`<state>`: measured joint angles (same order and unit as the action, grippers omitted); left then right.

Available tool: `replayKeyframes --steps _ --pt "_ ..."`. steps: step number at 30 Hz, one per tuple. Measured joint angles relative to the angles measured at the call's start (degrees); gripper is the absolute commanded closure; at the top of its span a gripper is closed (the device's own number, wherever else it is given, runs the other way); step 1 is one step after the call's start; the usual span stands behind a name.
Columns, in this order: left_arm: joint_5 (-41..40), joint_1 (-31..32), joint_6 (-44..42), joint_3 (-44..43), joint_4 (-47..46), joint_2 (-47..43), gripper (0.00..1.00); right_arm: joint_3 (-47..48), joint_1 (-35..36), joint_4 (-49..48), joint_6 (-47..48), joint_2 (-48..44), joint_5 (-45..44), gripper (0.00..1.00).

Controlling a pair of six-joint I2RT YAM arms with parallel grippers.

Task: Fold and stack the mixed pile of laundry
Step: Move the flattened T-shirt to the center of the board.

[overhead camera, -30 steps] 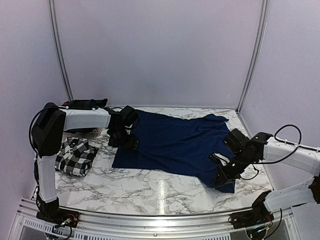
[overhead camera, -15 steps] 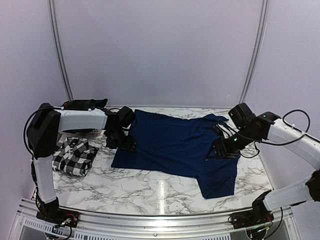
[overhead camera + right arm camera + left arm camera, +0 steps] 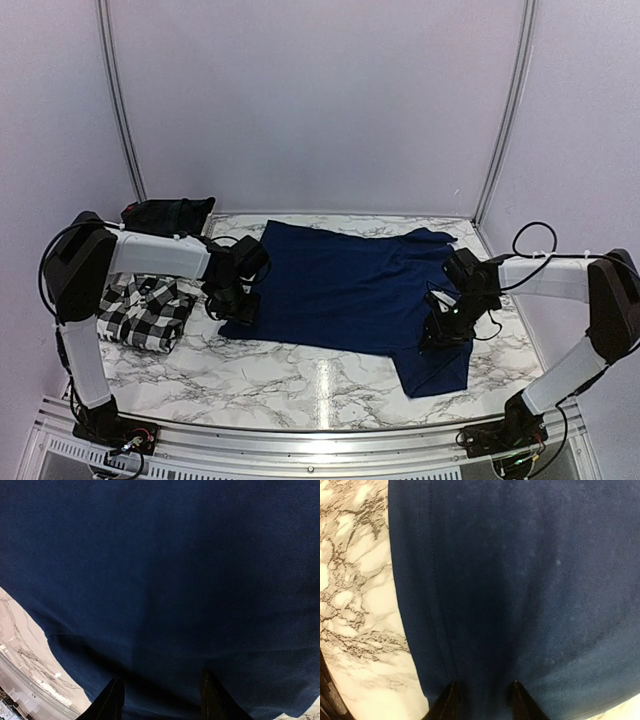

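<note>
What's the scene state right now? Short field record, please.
surface: white marble-pattern table
centre: plain navy blue cloth T-shirt, spread flat
left gripper: jaws apart, tips at the T-shirt's left edge
right gripper: jaws apart, tips on the T-shirt's right near part
left side: black-and-white large-check shirt, folded bundle
far left corner: dark green-and-navy plaid garment, bunched

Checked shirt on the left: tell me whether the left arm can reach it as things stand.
Probably yes. The checked shirt lies uncovered close beside the left gripper, which sits at the edge of the navy T-shirt.
</note>
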<state>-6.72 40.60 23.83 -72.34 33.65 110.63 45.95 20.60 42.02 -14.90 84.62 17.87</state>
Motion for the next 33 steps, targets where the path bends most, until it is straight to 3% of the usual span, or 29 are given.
replayKeyframes --steps 4,9,18,22,25,28,33 --pt "-0.15 0.31 2.67 6.97 -2.1 -4.87 0.69 0.0 0.0 0.98 -0.79 -1.03 -0.04 0.49" --pt "0.24 2.4 7.13 15.74 -2.34 -12.04 0.66 -4.5 0.0 2.05 -3.02 -7.26 2.64 0.48" --pt "5.11 8.39 14.58 22.51 -0.81 -19.89 0.3 -13.53 0.5 11.21 -5.66 -19.52 8.94 0.48" --pt "5.51 8.11 15.32 21.75 1.92 -22.01 0.18 -11.78 0.66 17.46 -5.7 -24.39 11.8 0.47" --pt "5.11 6.64 14.78 18.32 2.99 -22.14 0.13 -4.28 0.66 21.07 -5.05 -24.5 12.48 0.46" --pt "4.48 4.02 13.92 13.25 3.19 -20.96 0.11 3.19 -0.13 19.67 -3.82 -20.09 11.32 0.47" --pt "2.93 0.22 10.75 2.64 2.91 -13.18 0.11 5.99 -2.05 11.93 -3.39 -7.85 8.0 0.47"
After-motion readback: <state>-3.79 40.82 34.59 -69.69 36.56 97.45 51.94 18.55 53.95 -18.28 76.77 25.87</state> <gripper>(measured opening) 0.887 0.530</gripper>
